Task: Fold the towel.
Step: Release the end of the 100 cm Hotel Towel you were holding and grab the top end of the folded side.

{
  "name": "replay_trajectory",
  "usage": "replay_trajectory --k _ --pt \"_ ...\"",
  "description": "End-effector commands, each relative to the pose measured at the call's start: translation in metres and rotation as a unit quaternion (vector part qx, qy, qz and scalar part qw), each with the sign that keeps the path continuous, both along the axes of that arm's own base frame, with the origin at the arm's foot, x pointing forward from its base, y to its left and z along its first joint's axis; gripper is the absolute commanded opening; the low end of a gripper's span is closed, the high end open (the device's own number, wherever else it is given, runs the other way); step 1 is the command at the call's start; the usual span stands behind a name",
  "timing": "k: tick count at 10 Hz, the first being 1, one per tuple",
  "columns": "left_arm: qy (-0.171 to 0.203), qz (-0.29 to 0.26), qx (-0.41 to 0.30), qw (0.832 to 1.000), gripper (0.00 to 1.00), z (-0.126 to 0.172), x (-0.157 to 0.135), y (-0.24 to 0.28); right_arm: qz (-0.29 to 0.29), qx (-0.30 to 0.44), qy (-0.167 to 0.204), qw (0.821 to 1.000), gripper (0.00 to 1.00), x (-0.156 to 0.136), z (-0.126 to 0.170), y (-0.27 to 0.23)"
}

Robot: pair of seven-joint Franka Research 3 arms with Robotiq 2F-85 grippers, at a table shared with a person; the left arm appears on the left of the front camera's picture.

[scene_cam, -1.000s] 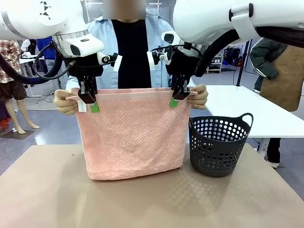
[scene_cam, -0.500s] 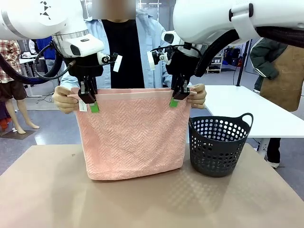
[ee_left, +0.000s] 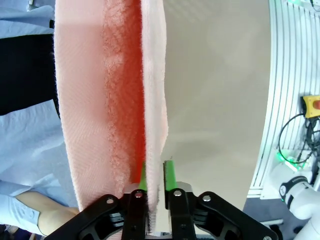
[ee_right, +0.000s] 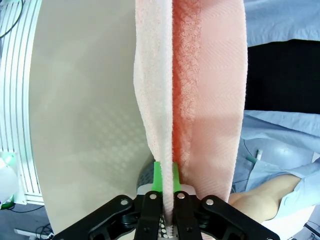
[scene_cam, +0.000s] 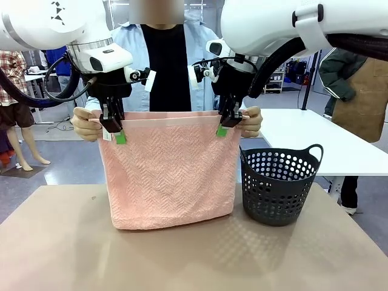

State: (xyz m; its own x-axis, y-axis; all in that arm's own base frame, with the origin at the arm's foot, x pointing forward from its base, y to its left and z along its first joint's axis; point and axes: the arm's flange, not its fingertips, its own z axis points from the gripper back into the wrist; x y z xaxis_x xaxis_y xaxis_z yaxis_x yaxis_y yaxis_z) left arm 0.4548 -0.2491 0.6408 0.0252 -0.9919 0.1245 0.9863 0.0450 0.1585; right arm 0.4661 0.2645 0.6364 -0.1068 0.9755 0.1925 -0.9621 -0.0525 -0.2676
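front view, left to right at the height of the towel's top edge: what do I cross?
person's hand → left gripper → towel (middle span) → right gripper → person's other hand → dark basket, lower down on the table

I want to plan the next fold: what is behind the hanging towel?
A person stands behind the towel, a hand at each top corner. The towel covers the person from the waist down and part of the table's far edge.
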Motion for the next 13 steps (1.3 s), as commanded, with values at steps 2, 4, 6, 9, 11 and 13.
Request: replay_trajectory --k 2,4,6,9,11,13 --pt "-0.009 -0.005 -0.001 1.000 0.76 0.006 -0.005 0.000 -0.002 -0.001 -0.009 1.000 0.81 -0.006 0.005 0.003" --pt "-0.013 -0.005 0.000 1.000 1.00 0.013 -0.009 -0.001 -0.001 -0.003 -0.018 1.000 1.00 -0.012 0.013 0.005" --pt "-0.021 -0.001 0.006 1.000 1.00 0.034 -0.018 -0.002 0.000 -0.004 -0.023 1.000 1.00 -0.025 0.034 0.008" --pt "-0.047 -0.014 -0.003 0.999 1.00 0.071 -0.034 0.002 -0.003 -0.004 -0.051 0.999 1.00 -0.044 0.072 0.005" --pt "-0.076 -0.023 0.006 0.997 1.00 0.085 -0.037 0.009 0.005 -0.017 -0.048 0.999 1.00 -0.046 0.089 0.002" --pt "-0.088 -0.027 0.014 0.996 1.00 0.092 -0.033 0.008 -0.005 -0.019 -0.049 0.999 1.00 -0.039 0.100 0.004"
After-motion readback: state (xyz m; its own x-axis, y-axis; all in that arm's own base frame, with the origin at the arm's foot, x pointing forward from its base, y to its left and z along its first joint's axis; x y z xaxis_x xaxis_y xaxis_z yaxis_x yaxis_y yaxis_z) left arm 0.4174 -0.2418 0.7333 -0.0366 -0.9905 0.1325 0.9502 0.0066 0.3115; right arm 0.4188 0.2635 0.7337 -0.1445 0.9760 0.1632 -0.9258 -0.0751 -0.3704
